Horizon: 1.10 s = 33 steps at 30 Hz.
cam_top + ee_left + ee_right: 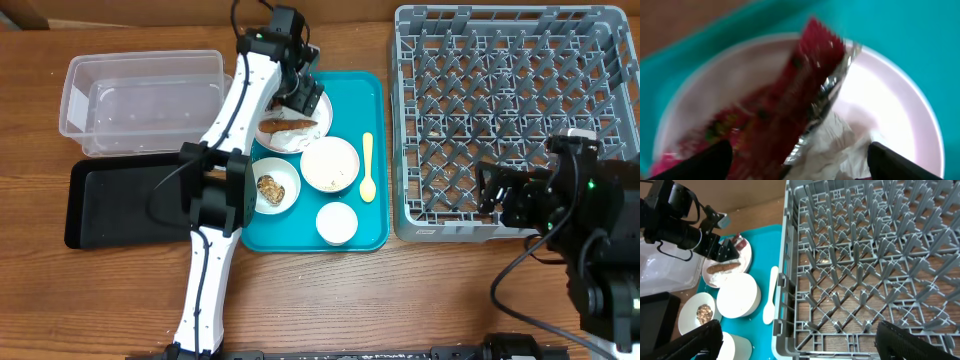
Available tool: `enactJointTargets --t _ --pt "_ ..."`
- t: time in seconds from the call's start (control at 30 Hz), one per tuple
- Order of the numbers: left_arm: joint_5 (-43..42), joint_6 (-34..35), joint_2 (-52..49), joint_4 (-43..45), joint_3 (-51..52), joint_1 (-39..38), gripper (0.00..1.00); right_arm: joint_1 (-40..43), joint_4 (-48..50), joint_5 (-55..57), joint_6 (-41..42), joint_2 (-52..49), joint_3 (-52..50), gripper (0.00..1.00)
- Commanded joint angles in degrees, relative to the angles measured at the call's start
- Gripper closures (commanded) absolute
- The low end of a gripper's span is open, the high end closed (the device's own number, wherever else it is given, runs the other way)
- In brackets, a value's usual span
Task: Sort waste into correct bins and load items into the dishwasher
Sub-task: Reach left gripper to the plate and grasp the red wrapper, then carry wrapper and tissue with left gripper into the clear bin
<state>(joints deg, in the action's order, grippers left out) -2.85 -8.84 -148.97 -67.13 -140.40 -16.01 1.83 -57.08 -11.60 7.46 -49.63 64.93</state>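
Left gripper (800, 162) over the pink plate (895, 105) on the teal tray (920, 30) — fingers spread wide, straddling the red wrapper (790, 100), which lies partly over the white napkin (835, 142). We judge this a pre-grasp: the wrapper goes first because it is on top. Nothing clamped yet. Right gripper (490, 195) sits at the near edge of the dish rack (510, 60) — fingers apart, empty, clear of the left arm.
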Motion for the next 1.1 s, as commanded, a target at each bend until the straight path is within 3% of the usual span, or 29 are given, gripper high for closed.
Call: enactJointTargets --t 0.0,0.1,0.17,0.4,1.07 --pt "0.28 0.24 -2.34 -1.68 -1.07 -0.57 0.16 -0.22 0.07 0.35 -0.24 -1.31 -0.09 0.00" --pt "0.33 -0.02 -3.30 -2.23 -1.05 -0.59 0.18 -0.22 0.07 0.35 -0.24 -2.73 -0.09 0.00" --pt "0.33 0.04 -3.78 -2.01 -1.03 -0.57 0.28 -0.22 0.04 0.33 -0.24 -3.63 -0.09 0.00" --pt "0.28 0.09 -4.24 -1.51 -1.05 -0.61 0.96 -0.22 -0.33 0.33 -0.22 -5.77 -0.09 0.00" --pt "0.31 5.22 8.79 -4.66 -9.22 -0.42 0.96 -0.22 -1.38 -1.03 -0.24 -5.90 -0.09 0.00"
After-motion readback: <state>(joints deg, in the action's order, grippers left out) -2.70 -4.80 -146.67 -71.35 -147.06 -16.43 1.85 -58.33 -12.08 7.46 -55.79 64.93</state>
